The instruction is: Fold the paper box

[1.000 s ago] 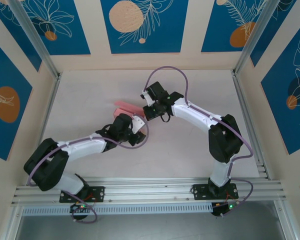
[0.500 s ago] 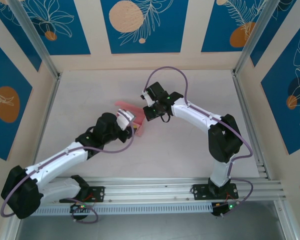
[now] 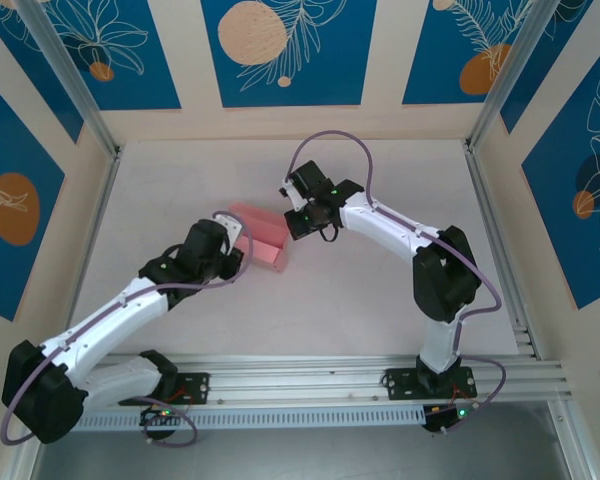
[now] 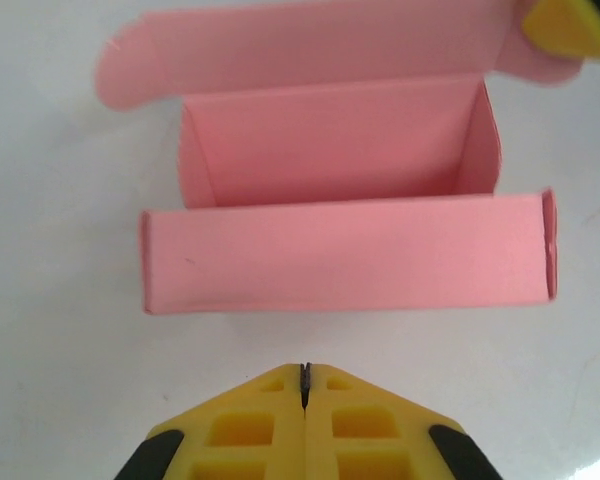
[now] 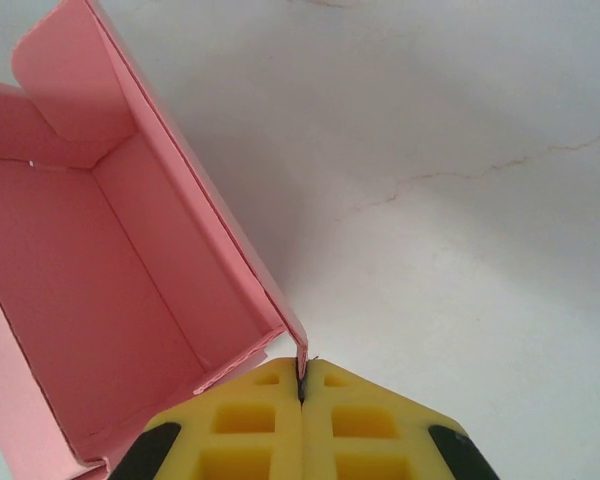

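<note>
The box [image 3: 263, 243] sits on the tabletop [image 3: 380, 300] a little left of centre, between the ends of the left arm [image 3: 130, 300] and the right arm [image 3: 390, 230]. It is pale pink and stands open, top upward (four walls up, hollow inside). Seen from the left wrist, its lid [image 4: 300, 50] lies folded back on the far side.

The left jaws are pressed together with nothing between them. Their yellow fingertips [image 4: 270, 400] point at the long near wall of the box [image 4: 350, 250] and stand just short of it, with a strip of bare tabletop [image 4: 60, 380] between.

The right jaws are together too, at the opposite side of the box. From the right wrist, the upper edge of one wall runs straight into the seam between the fingertips [image 5: 340, 390]. They seem to be clamped on that thin wall near its corner, though the contact is too fine to be sure. The inside of the box [image 5: 90, 300] is plain pink card, and a rounded flap [image 5: 65, 80] stands at its far end. In the left wrist view, one yellow fingertip [image 4: 570, 25] of the right arm shows at the far right corner, over the end of the lid.
</note>
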Tool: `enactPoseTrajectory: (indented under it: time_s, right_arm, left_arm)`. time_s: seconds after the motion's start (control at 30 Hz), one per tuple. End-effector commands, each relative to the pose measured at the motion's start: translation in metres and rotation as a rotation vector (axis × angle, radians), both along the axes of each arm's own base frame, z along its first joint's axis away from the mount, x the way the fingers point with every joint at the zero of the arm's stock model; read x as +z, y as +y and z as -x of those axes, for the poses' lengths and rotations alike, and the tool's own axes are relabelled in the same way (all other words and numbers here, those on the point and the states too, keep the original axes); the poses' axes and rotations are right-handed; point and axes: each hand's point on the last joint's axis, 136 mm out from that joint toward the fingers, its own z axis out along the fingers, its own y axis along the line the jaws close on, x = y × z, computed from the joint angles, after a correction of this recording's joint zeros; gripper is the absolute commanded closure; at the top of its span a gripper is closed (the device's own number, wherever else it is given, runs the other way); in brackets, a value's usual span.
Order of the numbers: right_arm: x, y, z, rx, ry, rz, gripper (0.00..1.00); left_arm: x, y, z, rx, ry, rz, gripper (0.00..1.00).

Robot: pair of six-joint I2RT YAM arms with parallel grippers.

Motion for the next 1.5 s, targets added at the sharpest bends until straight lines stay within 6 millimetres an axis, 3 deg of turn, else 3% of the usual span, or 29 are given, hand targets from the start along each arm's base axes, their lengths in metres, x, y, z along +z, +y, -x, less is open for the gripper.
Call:
enactPoseTrajectory:
  time_s: [0.0, 0.37, 0.67, 1.0, 1.47]
  right_arm:
    - [0.003, 0.007, 0.006, 0.037, 0.021, 0.006, 1.00]
    - [0.009, 0.019, 0.014, 0.045, 0.045, -0.020, 1.00]
    - [0.012, 0.041, 0.027, 0.022, 0.120, -0.092, 1.00]
    - [0.016, 0.064, 0.027, -0.059, 0.203, -0.225, 1.00]
    - [0.005, 0.086, 0.029, -0.088, 0.337, -0.291, 1.00]
  left_arm:
    - [-0.029, -0.010, 0.014, -0.038, 0.122, 0.038, 1.00]
    - [-0.042, -0.051, -0.020, -0.116, 0.103, 0.106, 1.00]
    - [-0.033, -0.073, -0.042, -0.143, 0.069, 0.154, 1.00]
    - [-0.044, -0.074, -0.052, -0.113, 0.052, 0.149, 1.00]
    - [-0.051, -0.071, -0.064, -0.089, 0.036, 0.143, 1.00]
